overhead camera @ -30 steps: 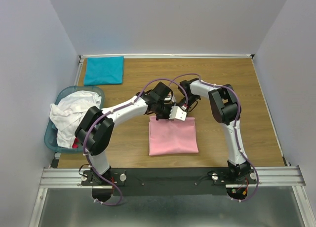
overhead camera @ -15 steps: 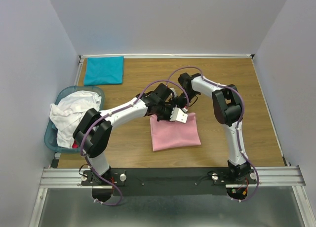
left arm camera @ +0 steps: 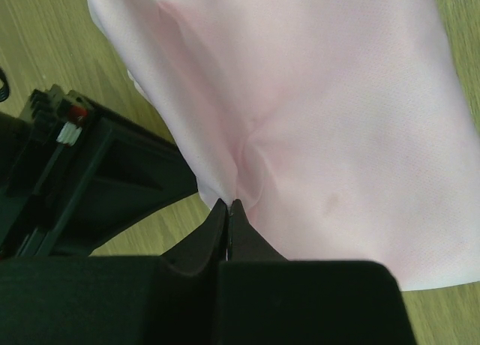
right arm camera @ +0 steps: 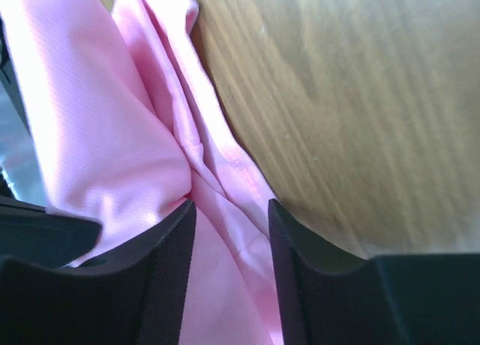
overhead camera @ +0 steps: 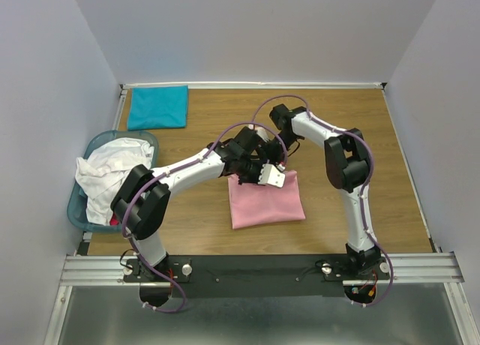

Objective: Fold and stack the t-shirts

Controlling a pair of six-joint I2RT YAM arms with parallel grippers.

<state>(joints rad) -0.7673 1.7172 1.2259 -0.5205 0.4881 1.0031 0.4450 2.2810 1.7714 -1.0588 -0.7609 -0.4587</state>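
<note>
A folded light pink t-shirt [overhead camera: 268, 204] lies on the wooden table in front of both arms. My left gripper [overhead camera: 251, 177] is shut on its far edge, and the left wrist view shows the fingertips [left arm camera: 229, 204] pinching a fold of the pink cloth [left arm camera: 337, 120]. My right gripper [overhead camera: 278, 163] stands at the same far edge. Its jaws [right arm camera: 231, 206] are open, with loose pink cloth [right arm camera: 112, 135] lying between them, unpinched. A teal t-shirt [overhead camera: 157, 107] lies folded at the far left corner. White t-shirts [overhead camera: 109, 176] are heaped in the basket.
The light-blue plastic basket [overhead camera: 78, 207] stands at the left table edge. Grey walls enclose the table on three sides. The two wrists are close together over the pink shirt's far edge, with the right arm's black body [left arm camera: 90, 180] beside my left fingers.
The right gripper's jaws have opened and let go of the pink cloth. The pink shirt has shifted a little to the right and turned slightly. The left gripper stays shut on it.
</note>
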